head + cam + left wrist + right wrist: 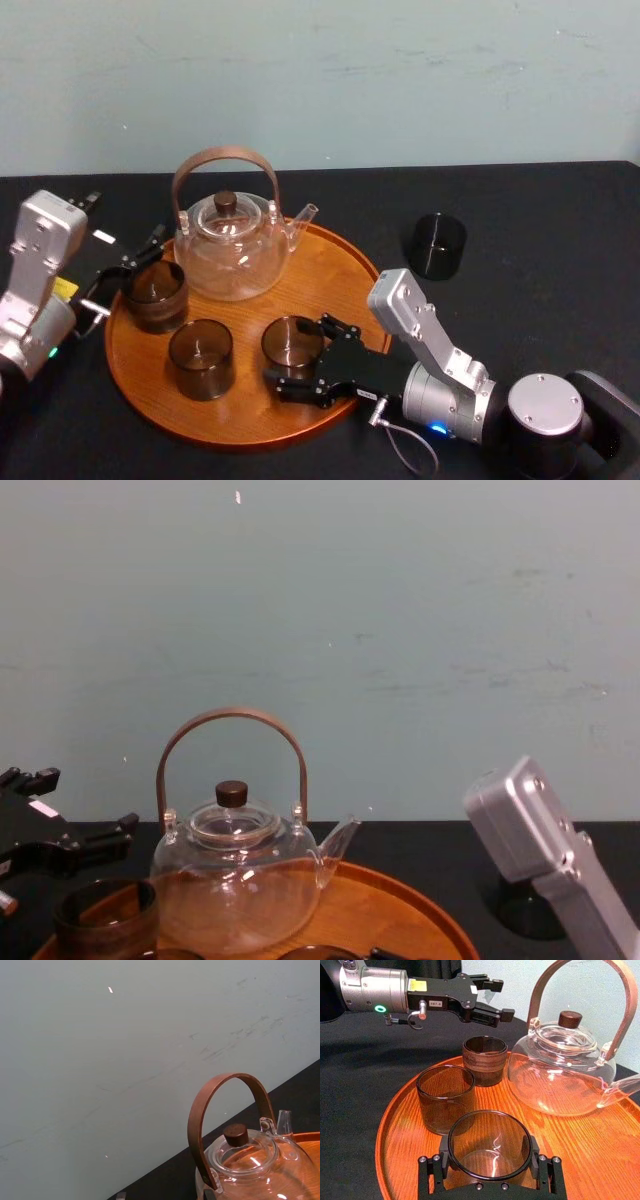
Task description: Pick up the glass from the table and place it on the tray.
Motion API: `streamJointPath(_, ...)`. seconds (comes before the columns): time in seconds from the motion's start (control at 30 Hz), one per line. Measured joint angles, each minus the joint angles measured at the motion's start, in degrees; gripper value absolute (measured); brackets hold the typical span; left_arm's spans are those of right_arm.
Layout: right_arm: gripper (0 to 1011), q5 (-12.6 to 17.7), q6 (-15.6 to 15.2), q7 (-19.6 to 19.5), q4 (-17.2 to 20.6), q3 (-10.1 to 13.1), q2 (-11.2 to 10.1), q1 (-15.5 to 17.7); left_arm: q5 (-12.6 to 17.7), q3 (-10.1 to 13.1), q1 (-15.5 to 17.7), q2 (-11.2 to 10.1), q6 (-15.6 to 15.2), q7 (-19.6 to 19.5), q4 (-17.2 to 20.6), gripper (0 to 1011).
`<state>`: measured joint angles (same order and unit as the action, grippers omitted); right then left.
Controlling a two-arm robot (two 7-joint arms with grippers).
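Glass standing on tray, right claw pinching it, arm low, left claw spread, hovering

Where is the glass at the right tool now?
Head view: the glass is on the tray, front right, between the right tool's fingers, with a second glass to its left and the teapot behind.
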<state>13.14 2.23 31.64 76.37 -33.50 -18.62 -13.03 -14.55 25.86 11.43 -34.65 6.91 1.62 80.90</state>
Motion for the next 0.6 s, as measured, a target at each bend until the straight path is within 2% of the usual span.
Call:
streamJointPath(0.2,908,0.00,0.03,-0.01,0.03,0.03,-0.03,0.03,0.00,0.00,0.00,0.00,0.00,0.00,0.00,1002)
streamJointPath(0.27,968,0.00,0.04,-0.02,0.06,0.04,-0.03,0.04,0.00,0.00,0.00,0.00,0.00,0.00,0.00,1001)
streamJointPath(0.37,1002,0.00,0.04,-0.03,0.07,0.06,-0.04,0.06,0.00,0.00,0.00,0.00,0.00,0.00,0.00,1001)
streamJointPath(0.6,1002,0.00,0.04,-0.06,0.10,0.08,-0.07,0.08,0.00,0.00,0.00,0.00,0.00,0.00,0.00,1001)
